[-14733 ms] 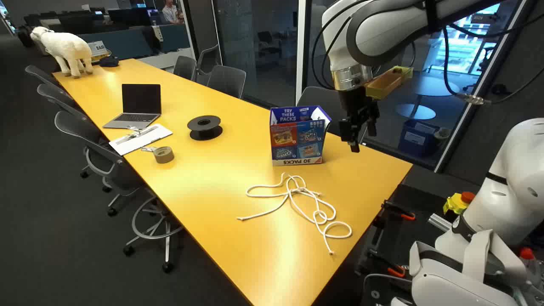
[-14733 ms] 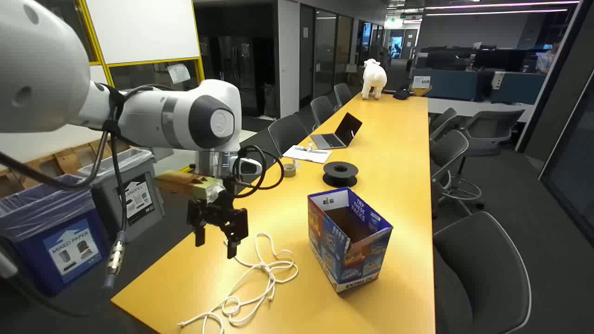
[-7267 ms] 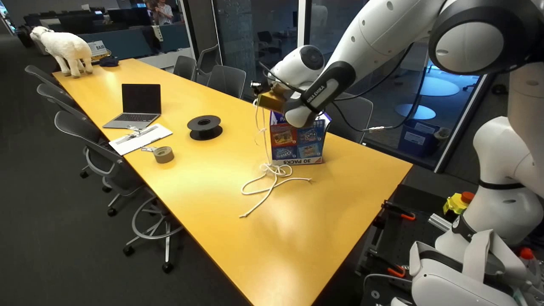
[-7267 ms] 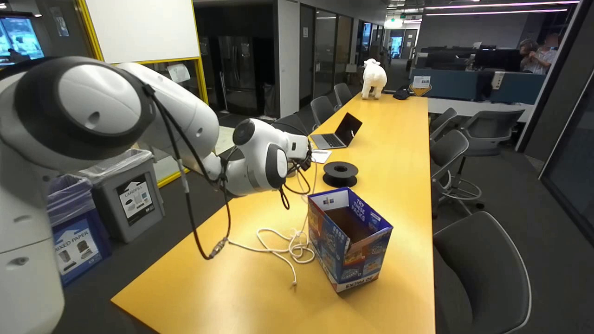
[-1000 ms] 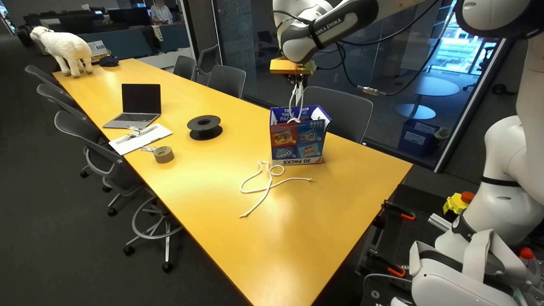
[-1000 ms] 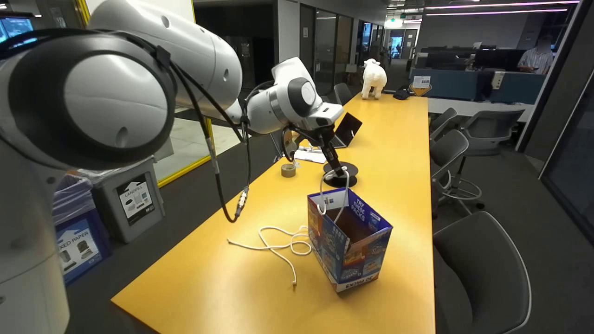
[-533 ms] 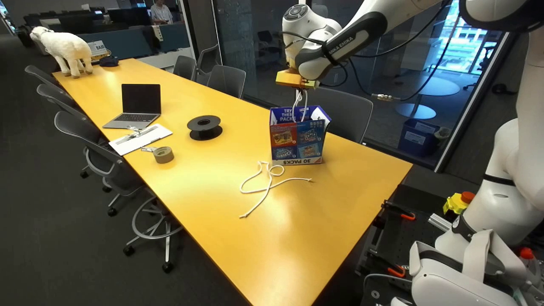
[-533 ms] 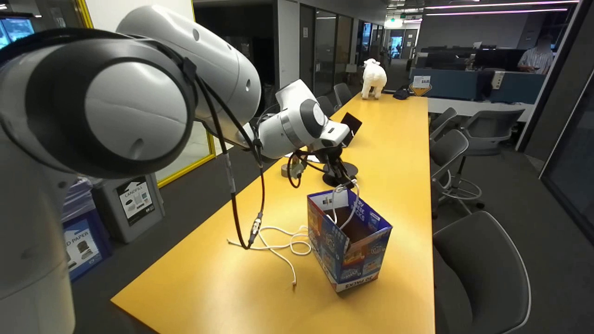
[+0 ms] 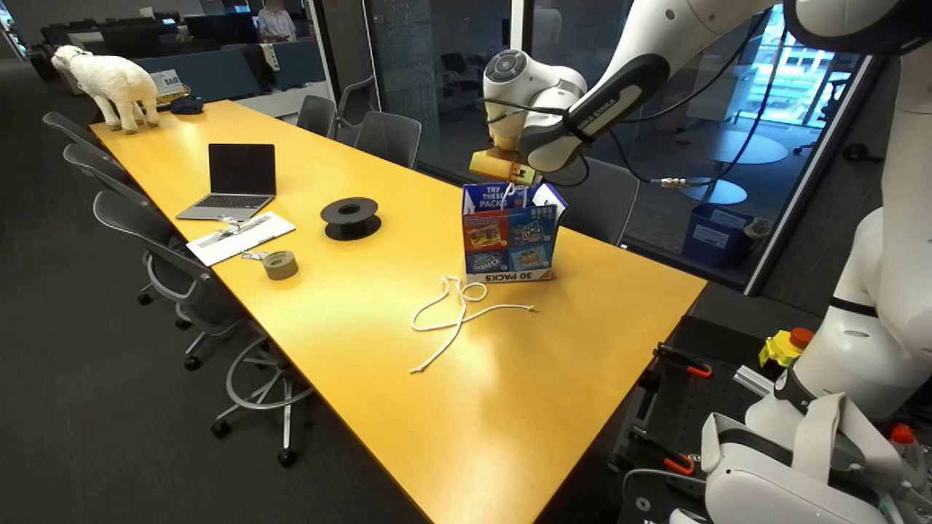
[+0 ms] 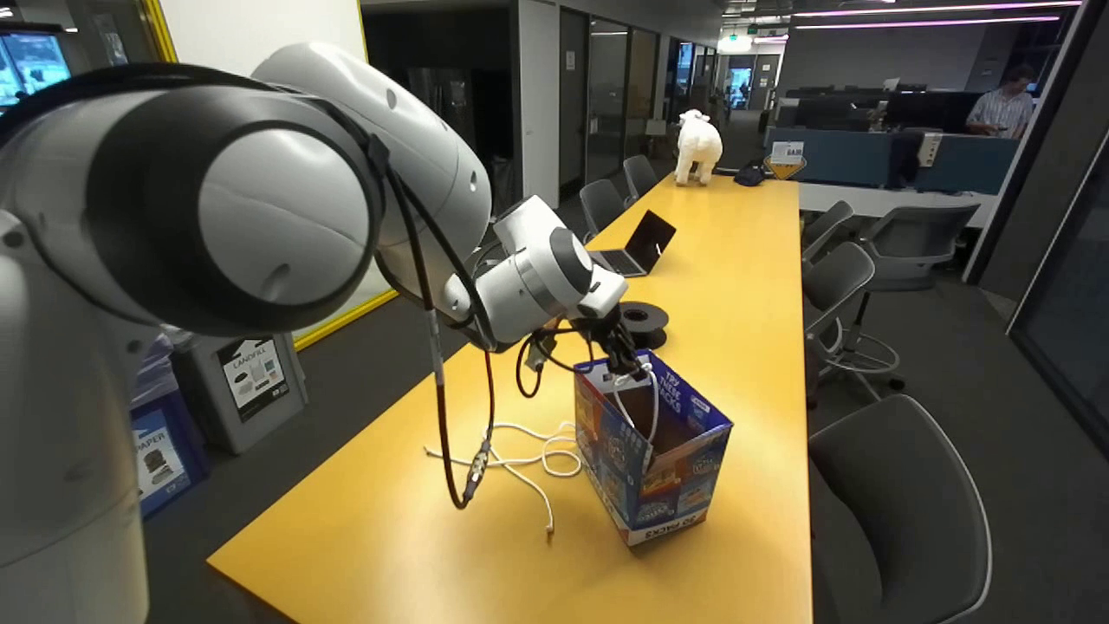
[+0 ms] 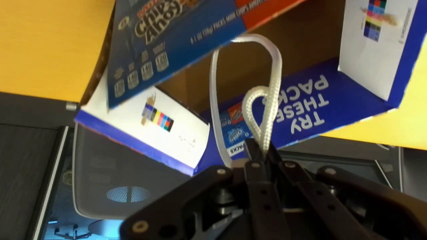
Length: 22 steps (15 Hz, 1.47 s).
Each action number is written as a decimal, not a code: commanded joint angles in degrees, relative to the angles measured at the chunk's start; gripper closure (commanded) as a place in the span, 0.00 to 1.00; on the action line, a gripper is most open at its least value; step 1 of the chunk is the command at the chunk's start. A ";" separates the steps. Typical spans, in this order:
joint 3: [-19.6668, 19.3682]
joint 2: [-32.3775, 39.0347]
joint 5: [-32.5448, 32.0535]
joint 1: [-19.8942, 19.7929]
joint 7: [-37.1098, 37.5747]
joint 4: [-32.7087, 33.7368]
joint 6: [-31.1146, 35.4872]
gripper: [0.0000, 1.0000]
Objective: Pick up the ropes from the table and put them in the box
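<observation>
Two white ropes show. One rope (image 11: 276, 71) is pinched between my fingertips and hangs in loops down into the open-topped box (image 10: 606, 451), its lower part hidden by the walls. My gripper (image 11: 263, 148) is shut on that rope, with the tips at the box's rim, over the opening. In an exterior view the gripper (image 10: 634, 368) tilts down from the far side of the box; in the other direction of sight the fingers show at the box's rim. The second rope (image 9: 460, 320) lies loosely curled on the table beside the box, touching no finger.
On the table (image 9: 473, 437) stand a black spool (image 9: 351, 218), a tape roll (image 9: 280, 265), a clipboard (image 9: 240, 239) and a laptop (image 9: 242, 182). A chair (image 10: 901, 503) is close to the table edge near the box. A cable (image 10: 442, 433) dangles from the arm.
Earlier both ropes lay tangled on the table under an open gripper. One was then gripped, lifted and brought over the box. In the last second the gripper came down, lowering that rope inside.
</observation>
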 commanded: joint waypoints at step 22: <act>3.26 2.43 2.66 -4.28 4.01 -3.89 19.68 0.21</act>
